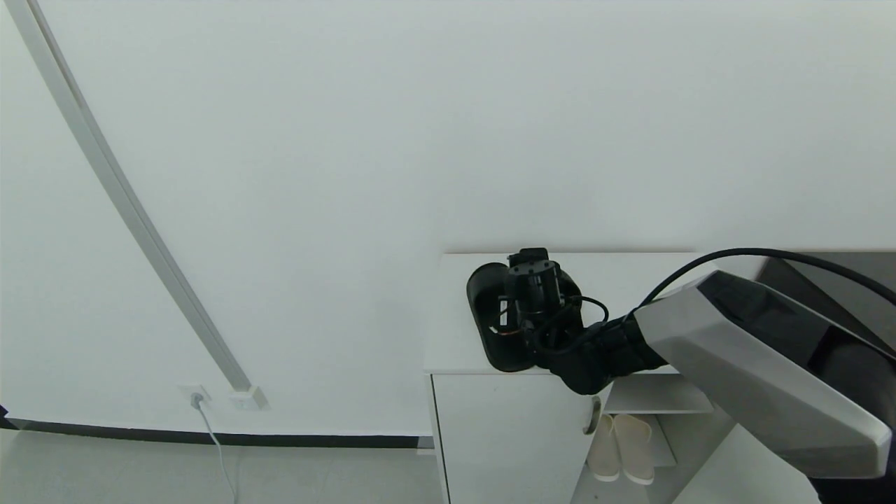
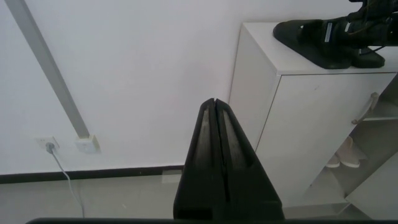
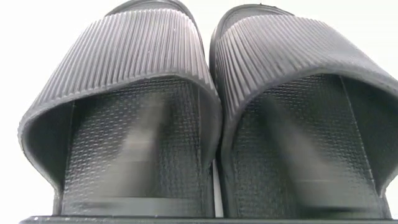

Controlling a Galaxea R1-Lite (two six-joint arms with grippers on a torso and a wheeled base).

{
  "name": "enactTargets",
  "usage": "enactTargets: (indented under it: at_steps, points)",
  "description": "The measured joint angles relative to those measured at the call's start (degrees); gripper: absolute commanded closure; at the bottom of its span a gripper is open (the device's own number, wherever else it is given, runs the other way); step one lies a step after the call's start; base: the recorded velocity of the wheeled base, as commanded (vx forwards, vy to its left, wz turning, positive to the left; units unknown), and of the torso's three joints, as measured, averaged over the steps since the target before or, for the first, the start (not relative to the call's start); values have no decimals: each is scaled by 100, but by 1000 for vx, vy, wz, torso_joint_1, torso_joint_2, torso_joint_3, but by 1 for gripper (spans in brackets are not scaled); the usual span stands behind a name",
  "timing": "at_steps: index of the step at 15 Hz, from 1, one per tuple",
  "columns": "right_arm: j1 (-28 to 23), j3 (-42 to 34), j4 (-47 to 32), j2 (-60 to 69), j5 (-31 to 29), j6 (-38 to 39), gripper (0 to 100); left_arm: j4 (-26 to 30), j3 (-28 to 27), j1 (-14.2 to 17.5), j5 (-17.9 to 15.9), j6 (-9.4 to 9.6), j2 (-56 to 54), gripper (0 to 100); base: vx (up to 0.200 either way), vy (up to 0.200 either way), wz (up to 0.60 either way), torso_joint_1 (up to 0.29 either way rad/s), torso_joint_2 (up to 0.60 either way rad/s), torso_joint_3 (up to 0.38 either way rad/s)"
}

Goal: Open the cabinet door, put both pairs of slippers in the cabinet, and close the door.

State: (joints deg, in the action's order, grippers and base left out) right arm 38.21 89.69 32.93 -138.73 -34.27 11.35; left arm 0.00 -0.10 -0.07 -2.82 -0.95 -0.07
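Observation:
A pair of black slippers (image 1: 490,322) lies on top of the white cabinet (image 1: 504,434), near its front edge. My right gripper (image 1: 514,315) is at the pair. In the right wrist view it (image 3: 217,168) stands open, with one blurred finger (image 3: 143,155) under the strap of each black slipper (image 3: 143,74). A pair of white slippers (image 1: 619,448) sits on a lower shelf inside the open right half of the cabinet. My left gripper (image 2: 216,102) is shut on nothing, held higher than the cabinet (image 2: 298,124) top, away from the black slippers (image 2: 311,37).
The cabinet's left door is closed, with a handle (image 1: 593,414) at its right edge. The right door (image 1: 735,476) stands open toward me. A wall socket with a cable (image 1: 196,399) and a slanted grey strip (image 1: 126,196) are on the wall to the left, above bare floor.

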Motion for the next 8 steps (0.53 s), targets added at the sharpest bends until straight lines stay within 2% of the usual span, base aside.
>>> enactTargets:
  at_steps: [8]
  points:
    - [0, -27, 9, -5, -5, 0, 100, 0, 0, -2, 4, -9, 0, 100, 0, 0, 0, 0, 0, 0]
